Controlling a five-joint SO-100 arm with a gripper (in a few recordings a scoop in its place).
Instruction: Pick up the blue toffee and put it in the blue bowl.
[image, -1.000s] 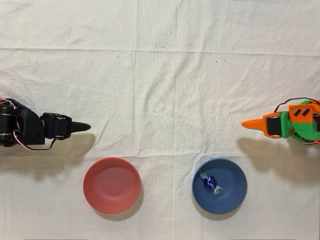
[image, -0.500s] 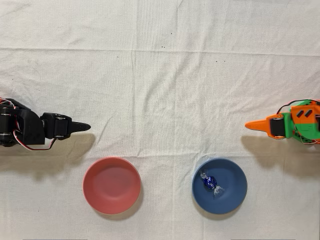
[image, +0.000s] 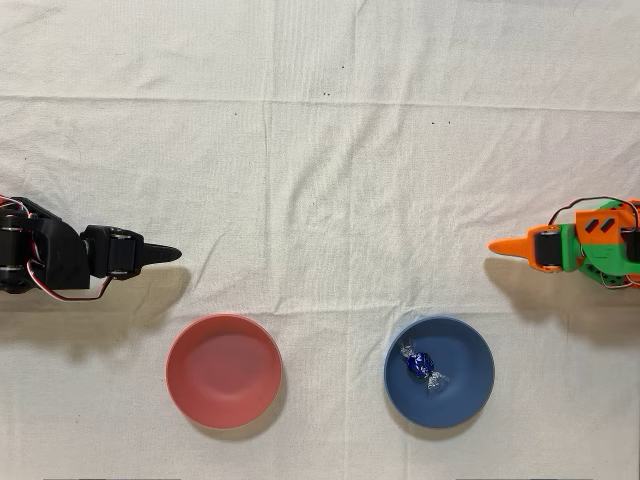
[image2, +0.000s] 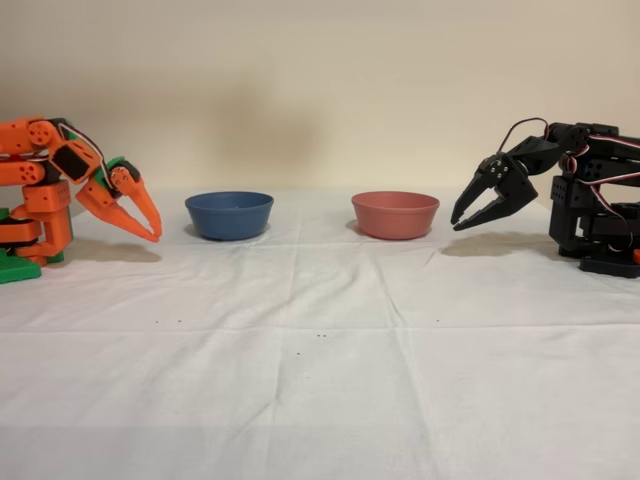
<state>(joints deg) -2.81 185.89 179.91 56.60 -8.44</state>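
**Status: Toffee Seated in Blue Bowl, End Effector Clear**

The end effector (image2: 150, 228) is empty. In the fixed view its two orange fingers taper together to nearly meeting tips, a narrow closed set with nothing between them. It hangs tip-down just above the counter (image2: 330, 350), folded close to the orange arm's base. In the overhead view the end effector (image: 500, 246) shows as a single pointed wedge at the right edge.

The nearest object is the blue bowl (image: 470, 375), located beside and slightly ahead of the tip, apart from it, with bare cloth between. The blue toffee (image: 421, 364) lies inside this bowl, left of centre in the overhead view, with its twisted wrapper ends visible. From the side, the blue bowl (image2: 229, 215) wall hides the candy completely.

Farther out stands the salmon-red bowl (image: 223, 371), holding nothing. Beyond it is the idle black arm (image: 60, 260).

Judged from this layout, placement is complete; remaining risk is low.

- Cause: any forward swing of the arm at bowl height. Effect: the fingertips may strike the rim, slide the light bowl on the cloth, or tip the toffee out.
- Cause: wrinkled cloth under the bowl. Effect: the bowl may drag with the fabric if the tip snags a fold.
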